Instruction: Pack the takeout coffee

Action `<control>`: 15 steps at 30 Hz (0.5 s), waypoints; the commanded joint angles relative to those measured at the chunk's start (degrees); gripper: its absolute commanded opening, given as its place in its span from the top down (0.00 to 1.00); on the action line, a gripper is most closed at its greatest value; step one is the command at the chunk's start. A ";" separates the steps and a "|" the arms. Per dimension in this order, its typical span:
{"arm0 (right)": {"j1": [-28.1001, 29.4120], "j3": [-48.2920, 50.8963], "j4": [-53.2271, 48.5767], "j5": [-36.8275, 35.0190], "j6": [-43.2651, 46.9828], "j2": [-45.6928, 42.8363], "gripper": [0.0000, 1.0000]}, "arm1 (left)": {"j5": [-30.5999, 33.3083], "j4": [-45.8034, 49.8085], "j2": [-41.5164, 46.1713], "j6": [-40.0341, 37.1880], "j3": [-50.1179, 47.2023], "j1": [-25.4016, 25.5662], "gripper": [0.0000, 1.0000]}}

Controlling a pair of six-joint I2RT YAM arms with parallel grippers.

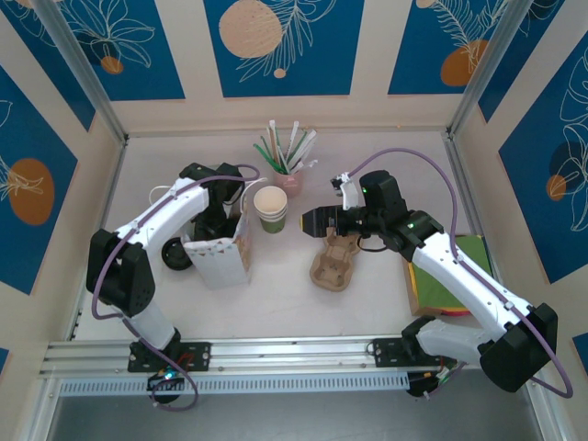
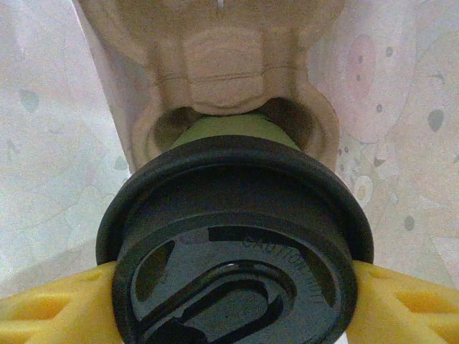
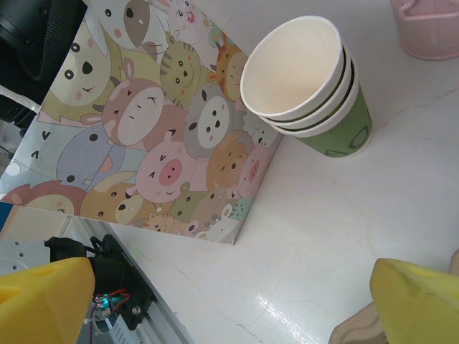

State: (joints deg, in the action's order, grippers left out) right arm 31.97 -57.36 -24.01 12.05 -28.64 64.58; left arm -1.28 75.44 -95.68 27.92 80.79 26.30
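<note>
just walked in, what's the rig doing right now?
The left gripper holds the lidded coffee down inside the bag, with the cup's base at a pocket of the carrier in there. The right gripper hovers empty, jaws wide open, near the cup stack and a second carrier.

Clamping left gripper [image 2: 229,315] on coffee cup [image 2: 237,236] at lid height, with yellow fingers [image 2: 50,308] on both sides. Reaching left arm [image 1: 156,216] forward with wrist pitched down. Holding right gripper [image 1: 317,220] wide open and unloaded, with right arm [image 1: 459,271] extended toward centre, wrist level.
</note>
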 commanded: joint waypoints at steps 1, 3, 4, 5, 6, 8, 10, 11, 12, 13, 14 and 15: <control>0.18 0.50 -0.07 1.09 -0.58 -0.76 0.01 | 3.23 0.05 -1.45 -0.46 -1.17 -0.60 0.30; 0.11 0.51 -0.08 1.14 -0.56 -0.76 0.01 | 3.38 0.18 -1.36 -0.41 -1.08 -0.56 0.30; 0.16 0.58 -0.08 1.18 -0.55 -0.82 0.01 | 3.39 0.30 -1.27 -0.35 -1.10 -0.57 0.29; 0.12 0.54 -0.07 1.13 -0.53 -0.81 0.01 | 3.39 0.31 -1.16 -0.32 -1.12 -0.55 0.29; 0.15 0.59 -0.07 1.14 -0.57 -0.78 0.01 | 3.40 0.49 -1.06 -0.33 -1.08 -0.56 0.29; 0.25 0.59 -0.01 1.13 -0.69 -0.73 0.01 | 3.49 0.64 -0.89 -0.26 -1.08 -0.62 0.29; 0.21 0.67 0.02 1.15 -0.62 -0.77 0.01 | 3.48 0.76 -0.58 -0.19 -1.16 -0.56 0.29; 0.21 0.67 0.06 1.15 -0.63 -0.79 0.01 | 3.49 0.85 -0.57 -0.15 -1.17 -0.59 0.29; 0.29 0.67 0.10 1.13 -0.64 -0.77 0.01 | 3.40 0.85 -0.49 -0.17 -1.19 -0.60 0.29; 0.33 0.67 0.10 1.09 -0.68 -0.75 0.01 | 3.40 0.85 -0.46 -0.17 -1.17 -0.58 0.29; 0.35 0.67 0.05 1.13 -0.69 -0.77 0.01 | 3.39 0.83 -0.35 -0.15 -1.17 -0.56 0.29; 0.34 0.67 0.04 1.15 -0.62 -0.85 0.01 | 3.39 0.92 -0.27 -0.15 -1.16 -0.60 0.29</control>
State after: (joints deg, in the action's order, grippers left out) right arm 32.01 -57.36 -24.01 12.05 -28.80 64.58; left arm -1.26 75.59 -95.59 27.92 80.79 26.30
